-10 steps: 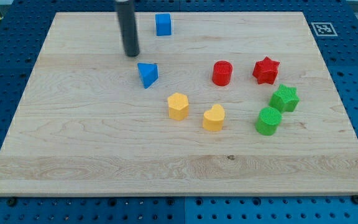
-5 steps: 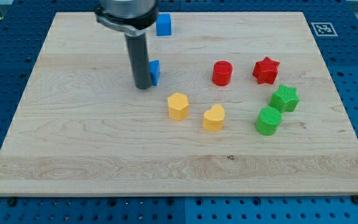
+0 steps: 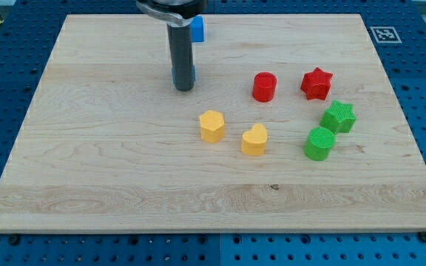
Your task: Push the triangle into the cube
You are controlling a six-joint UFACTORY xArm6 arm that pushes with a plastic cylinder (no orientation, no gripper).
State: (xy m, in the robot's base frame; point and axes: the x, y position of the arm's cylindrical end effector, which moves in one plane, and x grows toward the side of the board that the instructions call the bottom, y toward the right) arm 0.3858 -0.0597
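The blue triangle (image 3: 173, 74) is almost wholly hidden behind my rod; only thin blue slivers show at the rod's left and right edges. My tip (image 3: 184, 89) rests on the board just below the triangle, touching it or nearly so. The blue cube (image 3: 198, 28) sits near the view's top edge of the board, above and slightly right of the triangle, partly covered by the arm. A gap of bare wood lies between the triangle and the cube.
A red cylinder (image 3: 264, 86) and a red star (image 3: 316, 83) sit to the right of my tip. A yellow hexagon (image 3: 211, 125) and a yellow heart (image 3: 254, 140) lie below. A green star (image 3: 339, 117) and a green cylinder (image 3: 319, 142) are at the right.
My tip went from above-left of the triangle to its lower side, then moved up and right. The triangle has been pushed up the view towards the cube.
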